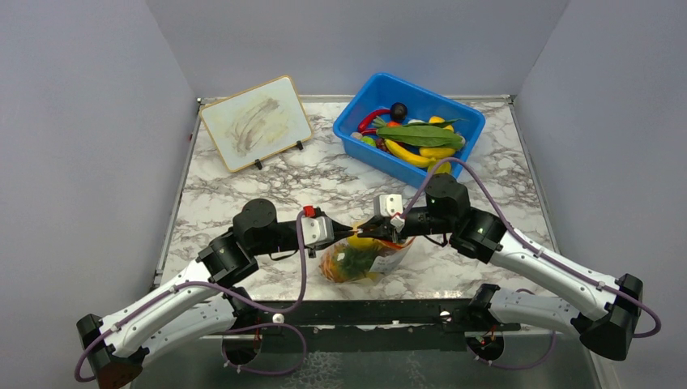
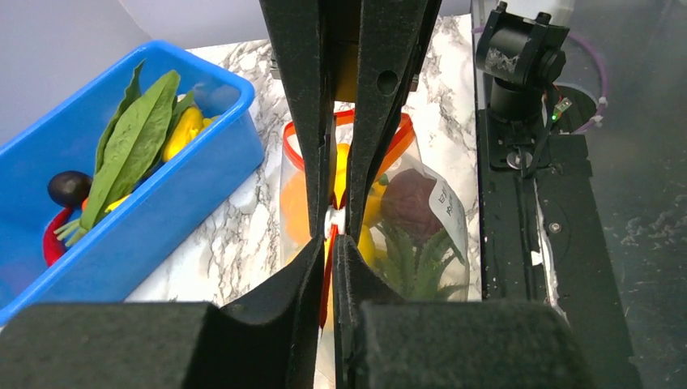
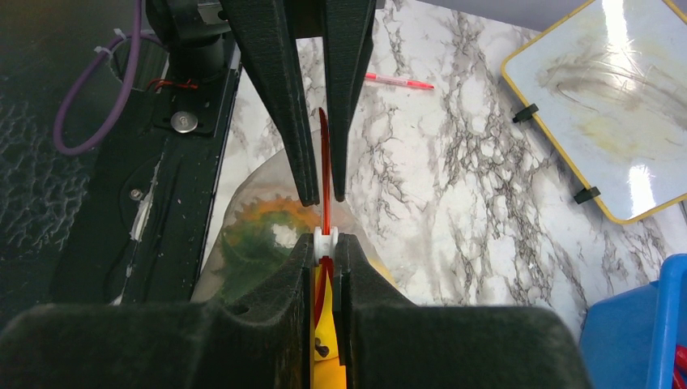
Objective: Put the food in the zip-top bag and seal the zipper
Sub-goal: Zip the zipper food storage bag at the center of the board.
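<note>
Near the table [image 1: 243,182] edge, left tool [image 2: 332,235] closes around, and right tool [image 3: 326,243] clenches, one zipper [image 3: 323,150] on one zip-top bag [image 1: 364,261].

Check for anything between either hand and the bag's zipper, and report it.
Nothing visible stands between them. The left hand is closing around the zipper and the right hand is closed on the zipper itself, tips almost meeting above the zip-top bag. The blue bin sits well behind.

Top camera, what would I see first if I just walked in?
The left gripper and right gripper meet in the middle, the right pinching and the left closing around the zipper of the zip-top bag full of colourful food. At the back, just right of centre, sits a bright blue bin with more toy fruit.
</note>
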